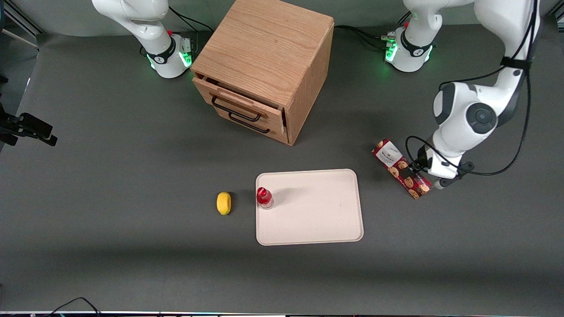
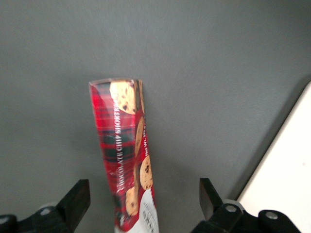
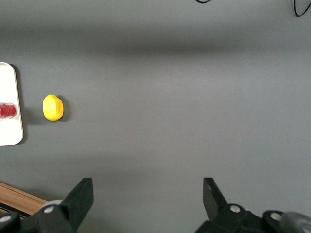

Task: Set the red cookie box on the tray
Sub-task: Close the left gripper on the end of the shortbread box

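Note:
The red cookie box (image 1: 400, 168) lies flat on the grey table, toward the working arm's end, beside the tray (image 1: 308, 207) and apart from it. My left gripper (image 1: 424, 175) is well above the middle and label end of the box. In the left wrist view the gripper (image 2: 143, 192) is open, with the box (image 2: 124, 150) below its fingers (image 2: 77, 199). Neither finger touches the box. The box's white label end is at the gripper. An edge of the cream-white tray (image 2: 286, 174) shows beside it.
A small red-capped bottle (image 1: 264, 197) stands on the tray at its edge toward the parked arm. A yellow lemon (image 1: 224, 203) lies on the table beside it. A wooden drawer cabinet (image 1: 264, 66) stands farther from the front camera, its top drawer slightly open.

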